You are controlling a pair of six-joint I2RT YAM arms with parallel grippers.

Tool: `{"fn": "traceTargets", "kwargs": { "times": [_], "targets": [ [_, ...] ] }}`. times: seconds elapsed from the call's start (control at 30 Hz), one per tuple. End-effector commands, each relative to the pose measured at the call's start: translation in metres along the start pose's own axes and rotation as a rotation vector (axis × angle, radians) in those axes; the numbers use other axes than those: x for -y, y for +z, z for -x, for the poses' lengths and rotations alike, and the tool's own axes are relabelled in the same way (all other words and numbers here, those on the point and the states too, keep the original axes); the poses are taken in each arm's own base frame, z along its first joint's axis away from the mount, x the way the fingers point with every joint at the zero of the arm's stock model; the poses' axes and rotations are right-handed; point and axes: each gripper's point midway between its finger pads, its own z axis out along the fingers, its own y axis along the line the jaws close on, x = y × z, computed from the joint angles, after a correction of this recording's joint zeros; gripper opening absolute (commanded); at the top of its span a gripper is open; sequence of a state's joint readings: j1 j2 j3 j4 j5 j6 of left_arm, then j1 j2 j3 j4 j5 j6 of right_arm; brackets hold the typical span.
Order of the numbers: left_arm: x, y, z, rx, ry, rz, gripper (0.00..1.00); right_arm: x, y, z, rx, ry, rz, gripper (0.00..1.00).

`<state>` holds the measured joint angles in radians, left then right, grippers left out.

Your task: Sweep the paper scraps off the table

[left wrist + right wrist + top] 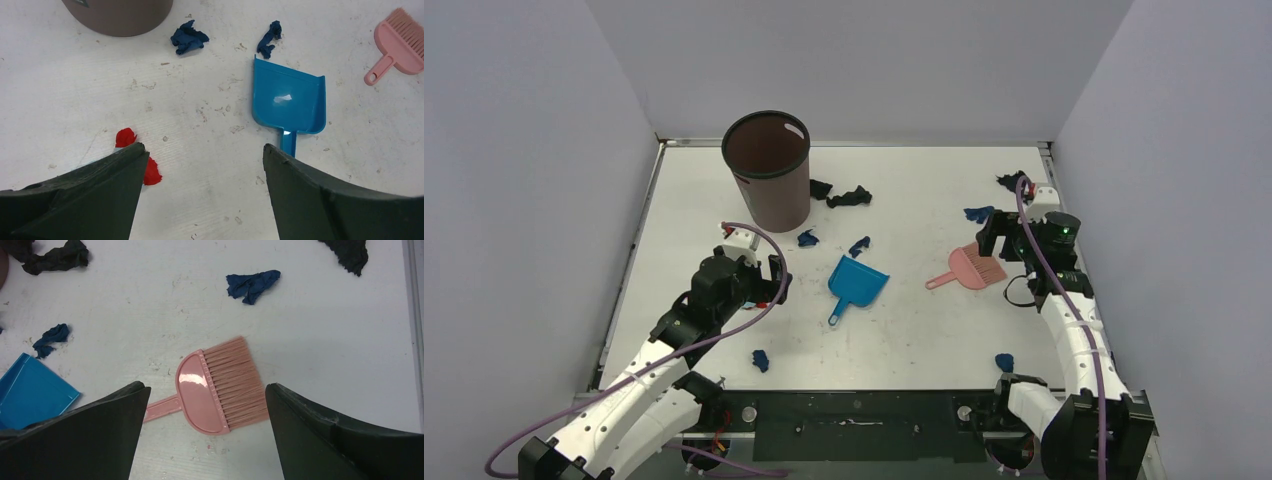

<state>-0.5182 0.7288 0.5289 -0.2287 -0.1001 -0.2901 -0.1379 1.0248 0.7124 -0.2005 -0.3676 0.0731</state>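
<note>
Plainly both wide open and empty: left hand (203,145) near blue dustpan (290,102), right hand (207,386) over pink brush (200,400).

Plain pale grey walls (854,60) on three sides (faintly lilac); soft, even light

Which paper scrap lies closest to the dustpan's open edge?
The dark blue scrap just beyond the open edge of the dustpan; its neighbour sits nearer the bin, the rest farther off.
</note>
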Motion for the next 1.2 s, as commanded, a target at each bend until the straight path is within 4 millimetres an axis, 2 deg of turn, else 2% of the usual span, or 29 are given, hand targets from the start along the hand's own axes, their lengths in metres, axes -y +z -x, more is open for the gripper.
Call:
{"fn": "traceTargets", "kwargs": {
  "times": [0.0,0.1,0.23,0.4,0.47,0.53,0.63,0.73,1.07,1.17],
  "targets": [
    [0.007,-0.005,0.027,0.074,0.008,-0.019,0.84,-0.012,-0.011,0.025,0.125,-0.109,0.068,0.9],
    [0.007,-0.006,0.027,0.075,0.007,-0.018,0.84,-0.03,-0.016,0.013,0.1,-0.213,0.192,0.9],
    [0.007,-0.006,0.027,0.077,0.007,-0.018,0.84,-0.042,-0.019,0.001,0.071,-0.294,0.286,0.9],
    [0.008,-0.005,0.026,0.068,0.009,-0.021,0.83,-0.038,-0.016,-0.003,0.047,-0.305,0.276,0.9],
    [0.01,-0.004,0.023,0.054,0.017,-0.033,0.79,-0.036,-0.015,-0.006,0.035,-0.321,0.271,0.9],
    [0.017,-0.001,0.02,0.022,0.022,-0.06,0.71,-0.037,-0.015,-0.008,0.03,-0.334,0.279,0.9],
    [0.032,0.006,0.012,-0.068,0.03,-0.114,0.62,-0.041,-0.016,-0.01,0.022,-0.346,0.306,0.9],
    [0.053,0.01,0.002,-0.176,0.029,-0.17,0.58,-0.042,-0.016,-0.011,0.012,-0.349,0.312,0.9],
    [0.125,0.019,0.008,-0.211,0.113,-0.203,0.61,-0.024,-0.009,-0.018,-0.043,-0.377,0.228,0.92],
    [0.154,0.023,0.011,-0.187,0.105,-0.256,0.63,-0.014,-0.003,-0.023,-0.079,-0.363,0.182,0.95]
  ]
}}
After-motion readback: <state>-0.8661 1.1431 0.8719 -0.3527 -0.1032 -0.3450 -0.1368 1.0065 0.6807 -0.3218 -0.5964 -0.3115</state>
